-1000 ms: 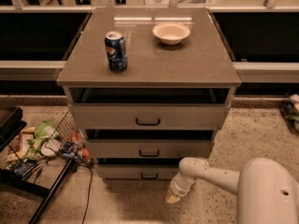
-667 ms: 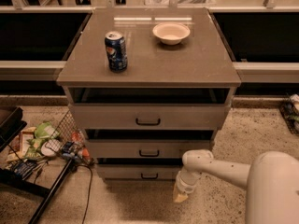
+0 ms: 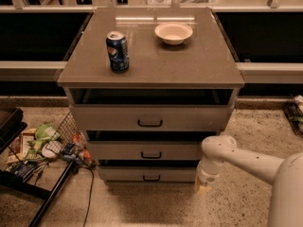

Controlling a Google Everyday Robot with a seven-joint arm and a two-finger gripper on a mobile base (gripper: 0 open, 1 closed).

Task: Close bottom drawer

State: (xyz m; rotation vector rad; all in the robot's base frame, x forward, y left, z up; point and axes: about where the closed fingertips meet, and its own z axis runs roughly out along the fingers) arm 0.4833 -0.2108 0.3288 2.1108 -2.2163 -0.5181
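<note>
As the white robot arm's hand (image 3: pixel 203 188) has slid rightward to the right end of the grey-beige cabinet's lowest, black-handled bottom drawer (image 3: pixel 124 175), that drawer seems unmoved, so closing looks unfinished. Whether the hand is spread or pressed together cannot be told.

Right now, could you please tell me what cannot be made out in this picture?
- The bottom drawer, camera view: its inside is hidden under the middle drawer.
- The gripper, low by that drawer's right end: the arm above covers it, so contact is unclear.
- Clutter at the left: too jumbled to name.
- The arm itself: cut off by the right edge.
</note>
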